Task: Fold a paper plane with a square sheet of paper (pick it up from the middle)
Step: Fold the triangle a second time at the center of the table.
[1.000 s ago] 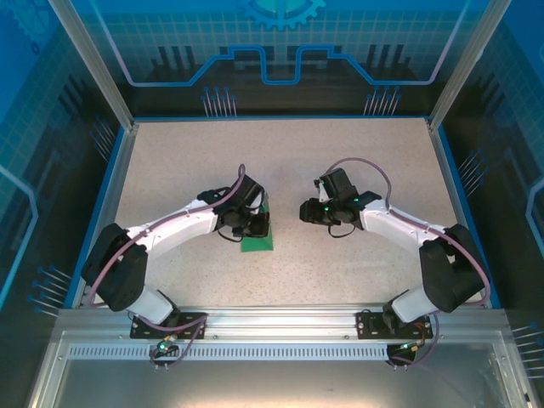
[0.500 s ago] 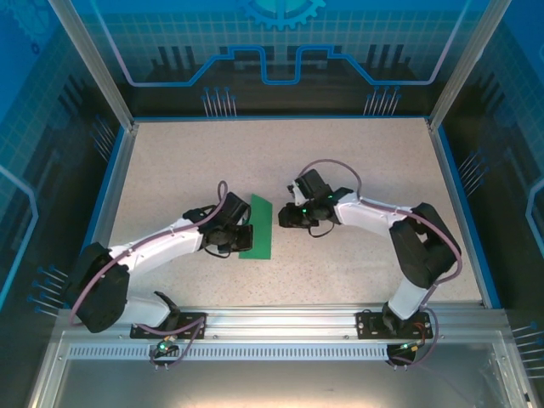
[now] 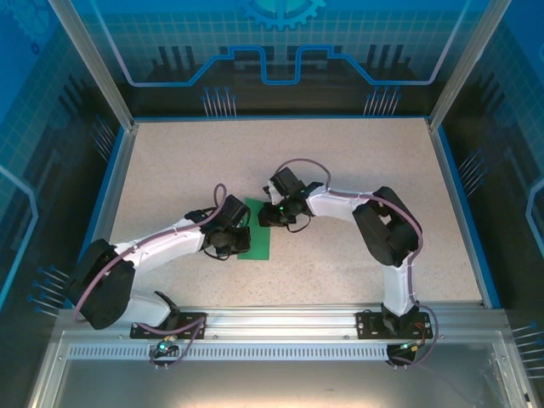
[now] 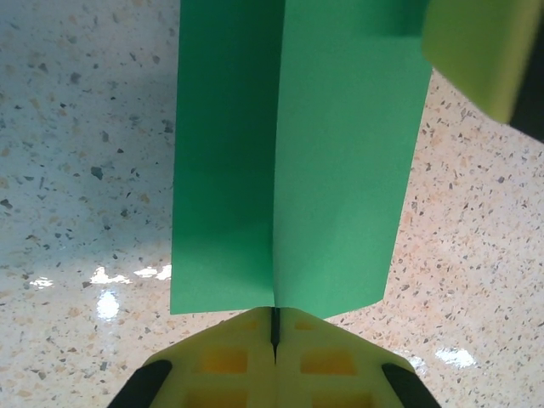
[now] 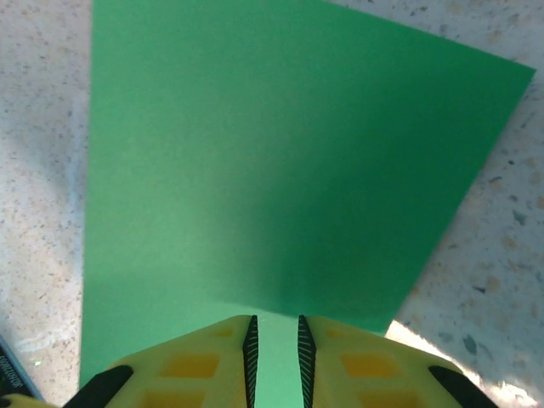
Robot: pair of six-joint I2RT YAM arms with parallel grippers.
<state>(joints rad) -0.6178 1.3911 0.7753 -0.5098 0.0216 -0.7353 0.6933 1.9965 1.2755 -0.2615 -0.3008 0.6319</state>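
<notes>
Green paper, the square sheet of paper (image 3: pixel 258 244), lies near the middle of the speckled table (image 3: pixel 170 170), between the two grippers, which come at it from opposite sides. In the left wrist view the sheet (image 4: pixel 340 170) shows a straight crease down its length, and that crease runs directly into the seam between the yellow fingers of the left gripper (image 4: pixel 274 321). Those fingers are pressed together with only a hairline between them, pinching the sheet's near edge at the crease. At the top right corner of that view a blurred yellow fingertip (image 4: pixel 480 51) sits over the far end of the paper. In the right wrist view the right gripper (image 5: pixel 274 330) is at the near edge of the sheet (image 5: pixel 255 170), its two fingers standing a narrow slit apart with green showing through the gap; whether the pads touch the paper cannot be told. From above, the left gripper (image 3: pixel 244 240) sits on the sheet's left side and the right gripper (image 3: pixel 266 218) on its upper right part.
</notes>
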